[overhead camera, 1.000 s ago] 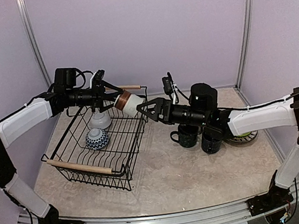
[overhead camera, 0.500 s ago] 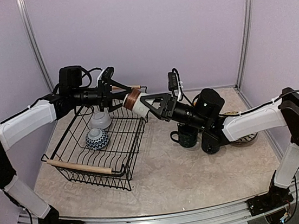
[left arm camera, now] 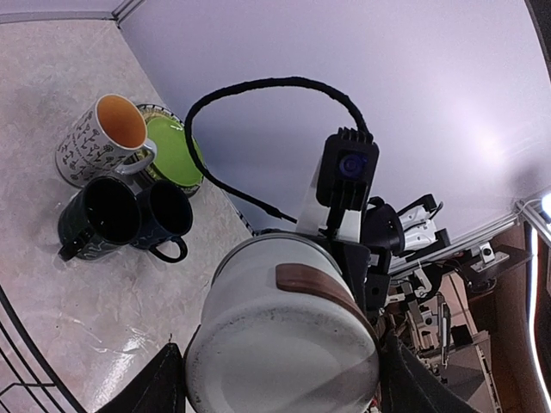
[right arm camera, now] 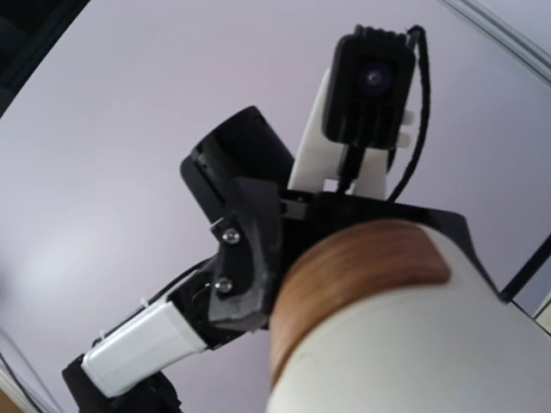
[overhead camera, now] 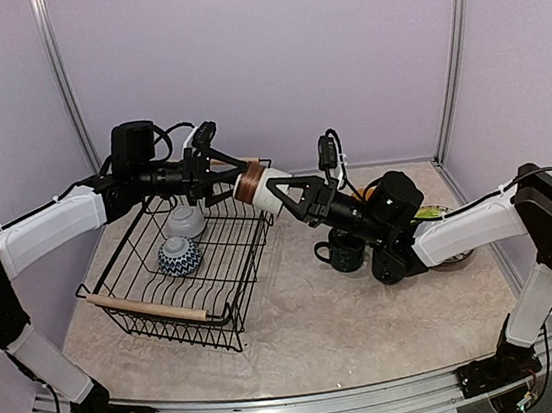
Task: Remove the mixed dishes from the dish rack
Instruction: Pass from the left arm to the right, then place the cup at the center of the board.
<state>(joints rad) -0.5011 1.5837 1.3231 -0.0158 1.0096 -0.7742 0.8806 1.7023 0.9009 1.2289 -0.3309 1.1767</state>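
A small white cup with a brown band point(overhead camera: 253, 186) hangs on its side in the air above the far right corner of the dish rack point(overhead camera: 157, 307). My left gripper point(overhead camera: 230, 179) is shut across its banded end, with a finger point(left arm camera: 164, 383) on each side of the cup point(left arm camera: 284, 344). From the right, my right gripper point(overhead camera: 279, 188) is shut on the cup's white end; in the right wrist view the cup point(right arm camera: 405, 327) fills the lower frame. A pale bowl point(overhead camera: 185, 221) and a blue patterned bowl point(overhead camera: 178, 256) lie in the rack.
Right of the rack on the table stand two dark mugs point(left arm camera: 99, 215) point(left arm camera: 168, 215), a patterned white mug point(left arm camera: 102, 138) and a lime green plate point(left arm camera: 172, 153). In the top view the right arm covers most of them; one dark mug point(overhead camera: 344, 251) shows.
My right gripper came up and slightly right at the cup and shut on its white end. My left gripper carried the cup a little to the right and kept its hold.
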